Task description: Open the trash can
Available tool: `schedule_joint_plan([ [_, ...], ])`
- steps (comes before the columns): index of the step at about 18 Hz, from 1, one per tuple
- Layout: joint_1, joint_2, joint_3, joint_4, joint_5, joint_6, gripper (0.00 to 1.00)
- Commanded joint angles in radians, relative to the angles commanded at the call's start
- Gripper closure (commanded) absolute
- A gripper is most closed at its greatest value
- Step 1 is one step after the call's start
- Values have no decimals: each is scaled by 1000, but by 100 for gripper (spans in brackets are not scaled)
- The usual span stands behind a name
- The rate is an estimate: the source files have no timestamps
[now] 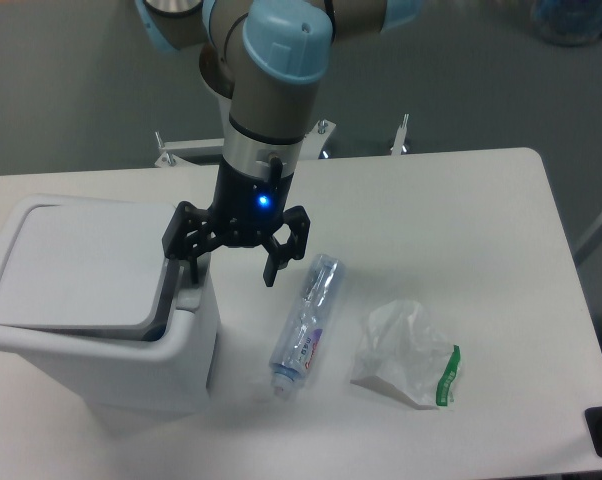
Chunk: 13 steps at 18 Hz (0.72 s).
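Note:
The trash can (91, 330) is a large white boxy bin at the table's left. Its flat lid (76, 265) lies down, slightly tilted, with a dark gap along its right edge. My gripper (233, 268) hangs fingers down just right of the bin's top right corner. Its jaws are spread wide and hold nothing. The left finger (189, 262) is at the bin's right rim, beside the lid's edge. The right finger (277, 262) is over the bare table. The grey push tab is hidden behind the left finger.
A clear plastic bottle (306, 325) lies on the table right of the bin, below the gripper. A crumpled clear bag with a green strip (406, 355) lies further right. A metal frame (281, 148) stands behind the table's far edge.

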<state>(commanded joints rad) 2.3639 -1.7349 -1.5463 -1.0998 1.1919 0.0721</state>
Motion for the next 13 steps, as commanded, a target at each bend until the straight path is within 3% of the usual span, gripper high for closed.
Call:
schedule_joint_plan([
  [9, 32, 17, 44, -2, -11, -2, 0],
  [13, 106, 17, 66, 2, -3, 12, 0],
])
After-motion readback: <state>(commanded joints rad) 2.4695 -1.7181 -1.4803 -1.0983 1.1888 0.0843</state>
